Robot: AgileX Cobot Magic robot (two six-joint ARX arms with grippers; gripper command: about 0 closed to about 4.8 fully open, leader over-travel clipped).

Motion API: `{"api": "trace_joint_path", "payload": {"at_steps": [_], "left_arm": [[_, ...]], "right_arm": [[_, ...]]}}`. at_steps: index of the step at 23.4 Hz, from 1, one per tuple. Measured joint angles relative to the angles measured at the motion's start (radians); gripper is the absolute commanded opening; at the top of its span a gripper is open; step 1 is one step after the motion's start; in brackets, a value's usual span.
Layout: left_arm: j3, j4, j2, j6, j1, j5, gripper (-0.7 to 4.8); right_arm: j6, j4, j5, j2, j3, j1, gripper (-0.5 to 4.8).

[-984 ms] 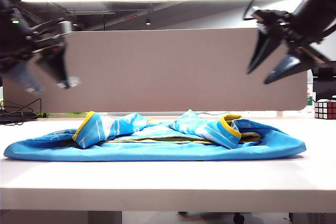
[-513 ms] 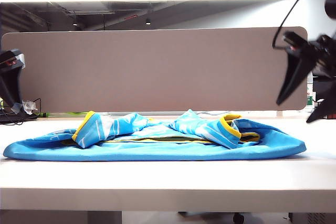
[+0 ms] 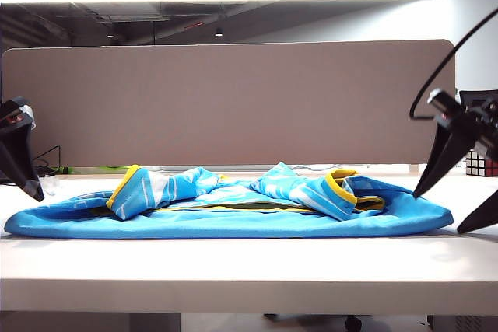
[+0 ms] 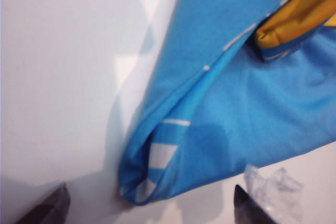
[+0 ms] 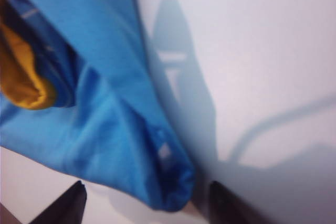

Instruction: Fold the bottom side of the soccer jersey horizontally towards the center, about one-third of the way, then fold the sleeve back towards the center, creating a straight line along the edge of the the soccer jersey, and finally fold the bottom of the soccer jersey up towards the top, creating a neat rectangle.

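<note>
Both claws have dropped from high above to the jersey's ends; my left claw [image 3: 22, 180] is cut off at the frame edge, my right claw [image 3: 451, 211] too; both gape open, holding nothing; one soccer jersey [image 3: 233, 211] lies folded across the counter [image 3: 249, 270], its two end corners between each claw's fingertips.

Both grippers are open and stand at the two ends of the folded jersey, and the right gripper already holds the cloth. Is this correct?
Not fully. The right gripper holds nothing: the right wrist view shows its open fingers straddling the end of the soccer jersey without closing. The left gripper is open at the other end.
</note>
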Motion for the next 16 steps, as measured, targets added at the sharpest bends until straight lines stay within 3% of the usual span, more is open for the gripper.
{"api": "trace_joint_path", "payload": {"at_steps": [12,16], "left_arm": [[-0.047,0.185,0.061,-0.072,0.001,0.158,3.89],[-0.044,0.217,0.12,-0.085,-0.016,0.242,3.23]], "right_arm": [[0.036,0.134,-0.081,0.092,0.014,0.007,3.14],[0.044,0.142,-0.081,0.093,0.013,0.007,3.14]]}}
